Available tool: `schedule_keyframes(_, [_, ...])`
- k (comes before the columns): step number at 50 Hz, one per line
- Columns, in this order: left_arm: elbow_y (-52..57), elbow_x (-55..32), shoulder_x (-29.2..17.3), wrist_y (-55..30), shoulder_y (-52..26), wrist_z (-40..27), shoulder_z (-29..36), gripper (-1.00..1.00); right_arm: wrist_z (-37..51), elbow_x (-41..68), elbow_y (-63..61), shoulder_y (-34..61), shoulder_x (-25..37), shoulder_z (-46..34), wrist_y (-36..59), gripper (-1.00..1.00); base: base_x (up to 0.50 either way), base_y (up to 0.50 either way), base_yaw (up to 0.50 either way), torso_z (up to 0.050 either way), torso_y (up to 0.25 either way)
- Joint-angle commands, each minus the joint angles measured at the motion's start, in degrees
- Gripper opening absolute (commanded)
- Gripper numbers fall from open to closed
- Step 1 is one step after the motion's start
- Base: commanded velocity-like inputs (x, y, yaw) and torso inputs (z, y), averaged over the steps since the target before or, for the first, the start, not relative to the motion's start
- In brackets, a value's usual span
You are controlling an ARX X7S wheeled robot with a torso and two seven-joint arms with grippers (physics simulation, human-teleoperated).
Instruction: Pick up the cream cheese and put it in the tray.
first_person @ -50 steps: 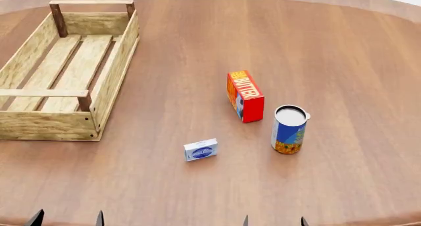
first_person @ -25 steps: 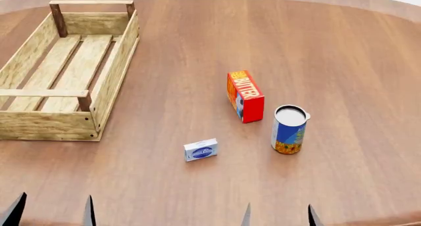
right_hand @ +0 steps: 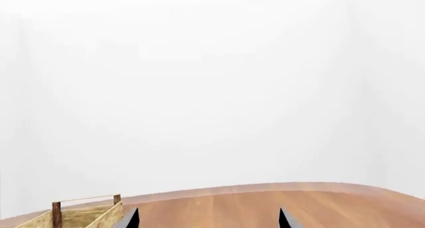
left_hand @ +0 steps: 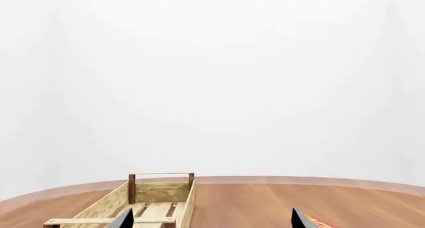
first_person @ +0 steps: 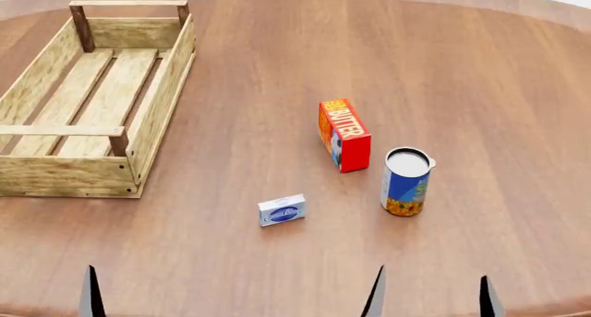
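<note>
Three grocery items sit apart on a round wooden table [first_person: 480, 75]: the cream cheese [first_person: 282, 210], a small white box with a blue oval, lies flat near the table's front edge, well clear of the tray [first_person: 159, 99], a slatted light-wood crate at the far left. A red-orange butter box [first_person: 344, 135] stands behind and to the right of the cream cheese, and a blue-and-orange can [first_person: 405, 181] stands upright just right of the butter box. At the bottom of the head view, the right gripper [first_person: 431, 297] shows two dark fingertips spread wide, holding nothing. Only one fingertip of the left gripper [left_hand: 211, 220] shows in the head view, but the left wrist view shows both tips set wide apart and empty, with the tray beyond them.
</note>
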Motion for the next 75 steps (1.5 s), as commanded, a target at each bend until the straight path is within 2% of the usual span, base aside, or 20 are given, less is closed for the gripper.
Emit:
schedule_keyframes(1, [2.31, -0.47, -1.39, 4.93, 2.05, -0.10, 0.36, 1.00, 0.99, 1.74, -2.85, -2.04, 0.71, 0.01, -4.42, 1.00, 0.00, 0.00, 0.00, 0.000, 0.000])
schedule_keyframes(21, [2.91, 1.52, -2.27, 16.36, 5.07, -0.89, 1.05, 1.00, 0.26, 2.80, -2.45, -4.84, 1.75, -1.44, -15.72, 1.00, 0.00, 0.00, 0.00, 0.000, 0.000])
schedule_keyframes(31, [2.92, 1.45, -2.70, 17.58, 5.31, -1.50, 1.08, 1.00, 1.66, -0.10, -1.32, -4.19, 1.77, -1.73, -14.72, 1.00, 0.00, 0.00, 0.00, 0.000, 0.000])
schedule_keyframes(75, [2.84, 1.67, -4.15, 18.02, 5.41, -3.27, 2.55, 1.00, 3.43, 1.54, -0.74, -3.75, 3.87, -4.97, -13.95, 1.00, 0.00, 0.46, 0.00, 0.000, 0.000])
